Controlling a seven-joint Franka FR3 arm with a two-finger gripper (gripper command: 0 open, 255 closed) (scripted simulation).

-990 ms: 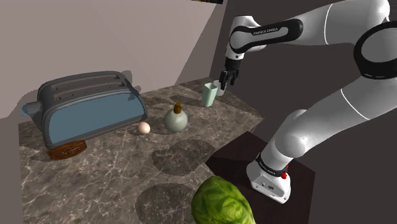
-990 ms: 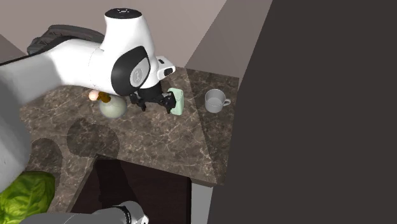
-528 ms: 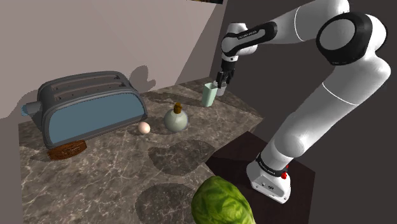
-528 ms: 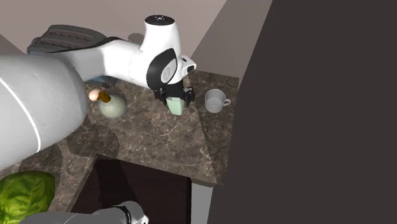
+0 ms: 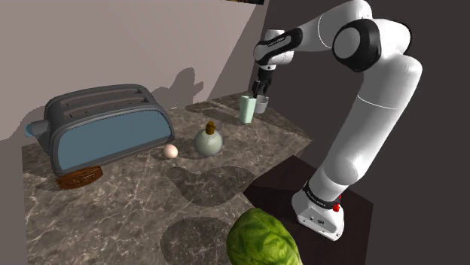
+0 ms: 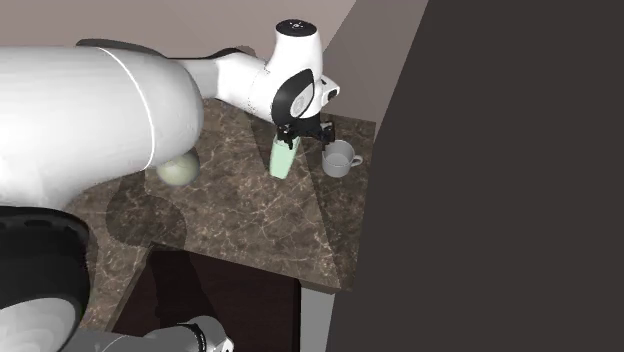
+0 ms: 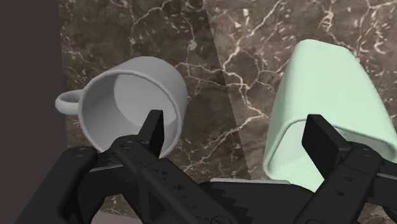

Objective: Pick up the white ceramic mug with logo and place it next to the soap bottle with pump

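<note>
Arm swung off the pale green container [image 6: 283, 158] toward the mug [image 7: 130, 102]. Jaws wide and empty, one finger over the mug's rim, likely lining up a wall pinch. Mug upright at the bench [image 6: 250, 220] corner, well apart from the round pump bottle [image 5: 209, 141].

Matt mug [image 7: 127, 102]; marble counter [image 7: 222, 38], perhaps polished

Arm [image 5: 373, 113] ext., tool [image 7: 236, 129] wide apart

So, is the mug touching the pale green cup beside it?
Apart. The wrist view shows bare marble counter between the mug and the green cup.
</note>
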